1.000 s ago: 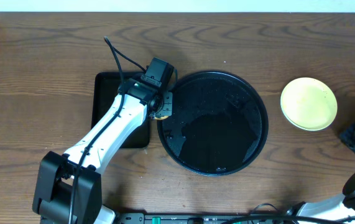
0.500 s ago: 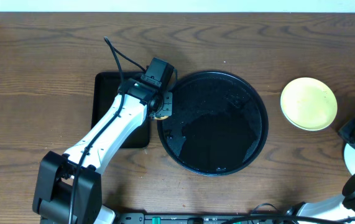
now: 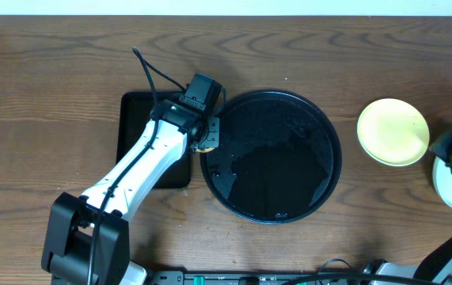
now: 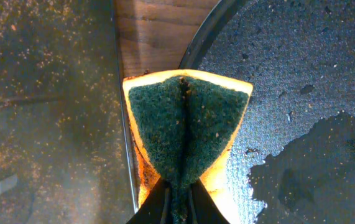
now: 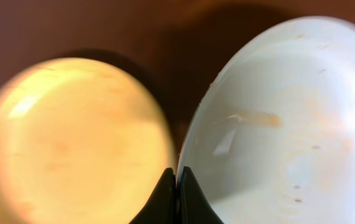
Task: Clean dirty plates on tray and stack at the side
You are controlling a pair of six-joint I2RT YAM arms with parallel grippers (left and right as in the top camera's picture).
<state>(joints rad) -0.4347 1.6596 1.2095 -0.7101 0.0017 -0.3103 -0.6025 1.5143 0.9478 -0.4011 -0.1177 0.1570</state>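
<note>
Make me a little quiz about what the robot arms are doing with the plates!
1. Fill in: the left gripper squeezes a green and yellow ____.
2. True or false: a plate lies on the large round tray.
3. Which plate does the right gripper pinch by its rim?

Key:
1. The sponge.
2. False; no plate is on it.
3. The white plate, next to the yellow plate.
</note>
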